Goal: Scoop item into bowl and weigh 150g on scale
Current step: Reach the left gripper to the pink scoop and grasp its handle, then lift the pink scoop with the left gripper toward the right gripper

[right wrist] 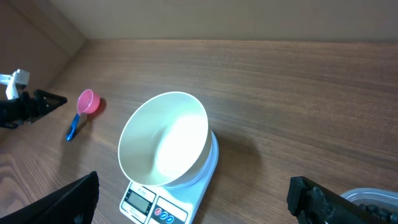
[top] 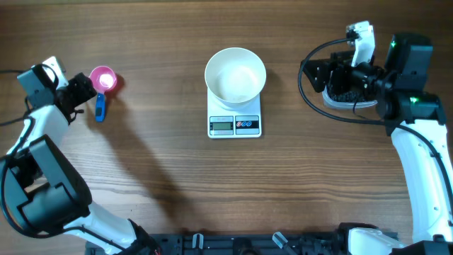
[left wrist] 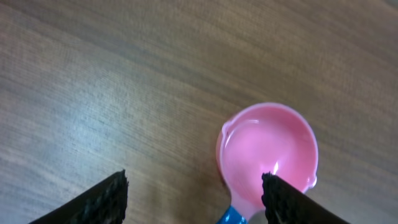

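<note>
So it can be weighed, round white bowl (top: 236,74) sits on small white scale (top: 225,115); L jaws & R jaws gape, empty.

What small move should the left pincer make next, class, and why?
Probably shift slightly toward the blue handle and close on it. The left pincer stands open close to the pink scoop, which nothing grips yet, and the bowl on the scale is empty.
</note>
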Robot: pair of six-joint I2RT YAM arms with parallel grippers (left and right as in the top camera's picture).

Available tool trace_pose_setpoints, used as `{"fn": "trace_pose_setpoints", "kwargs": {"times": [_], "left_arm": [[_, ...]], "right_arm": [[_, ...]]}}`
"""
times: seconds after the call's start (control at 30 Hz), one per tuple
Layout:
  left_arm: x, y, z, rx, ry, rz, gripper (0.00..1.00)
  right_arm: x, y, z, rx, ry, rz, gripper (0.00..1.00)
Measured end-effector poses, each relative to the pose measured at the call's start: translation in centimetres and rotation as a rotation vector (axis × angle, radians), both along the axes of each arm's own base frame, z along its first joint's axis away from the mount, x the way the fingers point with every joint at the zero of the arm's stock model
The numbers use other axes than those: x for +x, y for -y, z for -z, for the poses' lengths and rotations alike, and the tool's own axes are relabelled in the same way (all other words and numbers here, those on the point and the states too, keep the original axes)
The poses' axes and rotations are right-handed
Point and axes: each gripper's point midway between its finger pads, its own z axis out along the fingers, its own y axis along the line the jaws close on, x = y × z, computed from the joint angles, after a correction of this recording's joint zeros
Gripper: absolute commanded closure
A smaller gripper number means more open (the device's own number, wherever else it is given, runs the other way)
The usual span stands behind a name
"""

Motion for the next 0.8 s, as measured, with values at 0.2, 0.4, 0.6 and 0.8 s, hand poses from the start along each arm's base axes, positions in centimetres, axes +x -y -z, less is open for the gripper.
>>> {"fn": "trace_pose_setpoints", "kwargs": {"times": [0.2,0.4,0.6,0.8], "left_arm": [[3.0,0.5,-3.7,0.032,-0.021,0.081,0.3],[4.3,1.4,-1.5,0.061,-0.081,0.171,0.34],[4.5,2.8,3.3,0.056,-0.163,0.231,0.38],[4.5,2.8,5.5,0.047,-0.189,0.237,0.48]], "right_arm": [[0.0,0.0,0.0,0.009,-0.008,0.007,0.0],[0.0,0.0,0.0,0.01,-0.009,0.007,0.0],[0.0,0.0,0.1,0.02,-0.021,0.015,0.0],[-0.2,0.0,0.3,0.025,-0.037,0.018,0.0]]}}
